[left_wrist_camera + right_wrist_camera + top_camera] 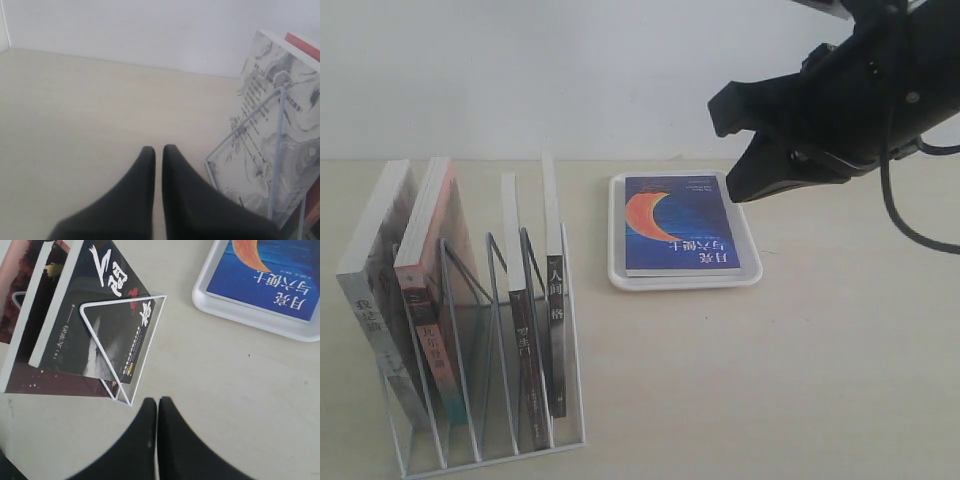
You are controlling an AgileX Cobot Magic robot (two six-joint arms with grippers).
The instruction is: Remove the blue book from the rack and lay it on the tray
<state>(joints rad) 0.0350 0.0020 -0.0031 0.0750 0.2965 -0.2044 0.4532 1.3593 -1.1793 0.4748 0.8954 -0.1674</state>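
The blue book [680, 225] with its orange crescent lies flat, cover up, on the white tray [616, 272]. Part of the book [272, 270] and the tray rim [240, 312] also show in the right wrist view. My right gripper [738, 188] hangs in the air by the tray's right far corner; its fingers are shut with nothing between them [157, 401]. The white wire rack [500, 300] stands at the front left with several other books in it. My left gripper [158, 149] is shut and empty over bare table beside the rack's wire end [279, 150].
Two black-spined books [555, 330] stand in the rack's right slots and a red-spined one [430, 300] leans at its left beside a marbled-cover book [270, 110]. A white wall runs along the back of the beige table [770, 380].
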